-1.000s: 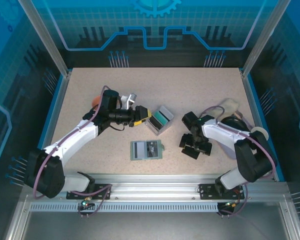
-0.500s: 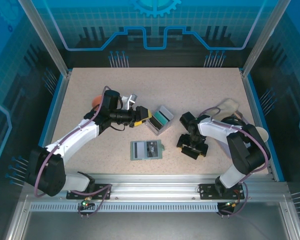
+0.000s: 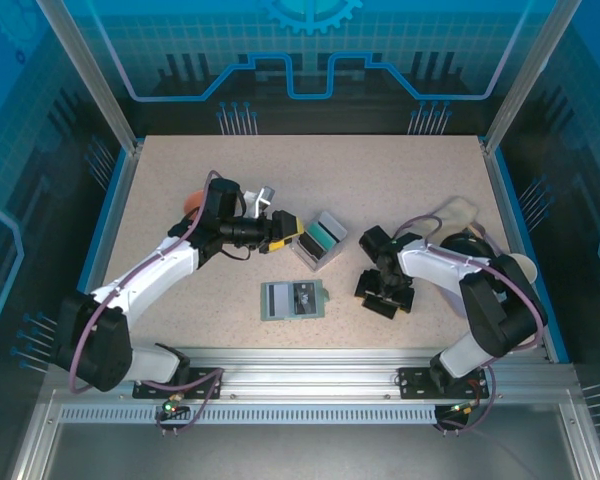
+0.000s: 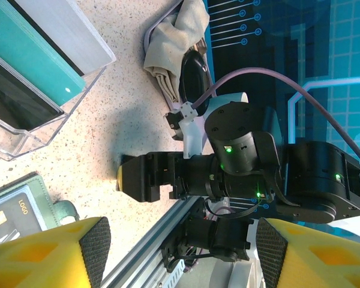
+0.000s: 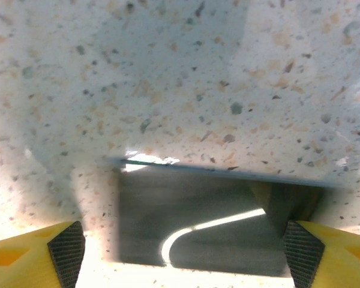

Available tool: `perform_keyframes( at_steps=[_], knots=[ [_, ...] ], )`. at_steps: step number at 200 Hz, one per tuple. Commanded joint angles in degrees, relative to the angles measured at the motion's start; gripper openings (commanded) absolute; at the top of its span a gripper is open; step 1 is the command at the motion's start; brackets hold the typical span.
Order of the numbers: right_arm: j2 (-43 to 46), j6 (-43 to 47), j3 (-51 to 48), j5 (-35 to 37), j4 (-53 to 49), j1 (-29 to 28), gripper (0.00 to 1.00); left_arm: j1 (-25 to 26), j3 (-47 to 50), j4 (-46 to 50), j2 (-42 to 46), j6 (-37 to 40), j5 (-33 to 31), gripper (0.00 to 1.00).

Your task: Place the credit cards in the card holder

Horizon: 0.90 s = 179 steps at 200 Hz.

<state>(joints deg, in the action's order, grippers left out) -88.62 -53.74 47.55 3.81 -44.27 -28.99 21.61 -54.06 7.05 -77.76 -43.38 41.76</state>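
Open and flat on the speckled table [image 3: 380, 170], near the middle of its front edge: the card holder [image 3: 293, 299], grey inside facing up, one dark card [image 3: 302, 298] seated in a slot. From the left wrist, cropped to a corner at the frame's lower left.

Just behind and slightly right of it, a clear plastic box [image 3: 318, 240] holding credit cards [image 4: 30, 57] on edge, teal, dark and whitish side by side, upper ends sliced off by the frame edge in the wrist view.

To the right of the holder, low over the table: the right gripper [image 3: 384, 297], masking from above all but an edge of the card beneath. Through its own camera, a grey card [image 5: 192, 231] flat on the surface, crossed by a pale curved line, blurred, right corner lost in finger shadow. Fingers [image 5: 63, 246] spread wide on either side; contact between right pad and card edge impossible to judge.

Left gripper [image 3: 292, 231] just beside the box's left end, pointing right, pads [image 4: 93, 252] far apart, holding nothing.

At the table's far right, a cream cloth [image 3: 460, 213] bunched beside a dark object [image 3: 467, 243], partly screened by the right arm, kind unclear. Behind the left arm, a sliver of something orange [image 3: 191, 200], mostly hidden.
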Motion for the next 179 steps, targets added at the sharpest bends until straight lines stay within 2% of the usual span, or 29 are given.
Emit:
perform_keyframes(
  at_steps=[1, 28, 47, 64, 83, 92, 108, 149, 179],
  knots=[
    [2.60, 4.42, -0.50, -1.04, -0.12, -0.71, 0.89, 0.28, -1.85, 0.20, -0.29, 0.31, 1.05, 0.69],
    [3.25, 6.39, 0.60, -1.06, -2.14, -0.69, 0.89, 0.28, -1.84, -0.09, -0.64, -0.02, 1.26, 0.69],
    [4.01, 5.21, 1.66, 1.99, -5.66, -0.29, 0.93, 0.28, -1.84, -0.17, -0.58, -0.13, 1.38, 0.69],
    [6.12, -2.47, 1.29, 8.59, -11.98, 2.45, 1.00, 0.28, -2.10, 0.19, -0.38, 0.12, 1.39, 0.69],
    [11.85, -5.81, -4.65, 4.55, -8.04, 8.85, 1.00, 0.27, -2.14, 0.56, -0.01, 0.58, 1.17, 0.69],
    [14.08, -5.62, -8.04, 0.73, -3.11, 11.55, 1.00, 0.28, -1.93, 0.29, 0.06, 0.57, 1.12, 0.69],
    [14.86, -5.51, -9.97, -2.07, 0.66, 13.73, 0.99, 0.23, -2.01, 0.30, -0.42, 0.57, 1.46, 0.69],
    [5.17, -2.23, -6.41, -3.92, 1.02, 12.96, 0.97, 0.28, -2.30, 0.56, -0.39, 0.64, 1.48, 0.69],
    [0.78, -4.42, -5.87, -8.16, 6.69, 7.15, 0.97, 0.27, -2.10, 0.49, 0.24, 0.55, 1.06, 0.69]
  ],
)
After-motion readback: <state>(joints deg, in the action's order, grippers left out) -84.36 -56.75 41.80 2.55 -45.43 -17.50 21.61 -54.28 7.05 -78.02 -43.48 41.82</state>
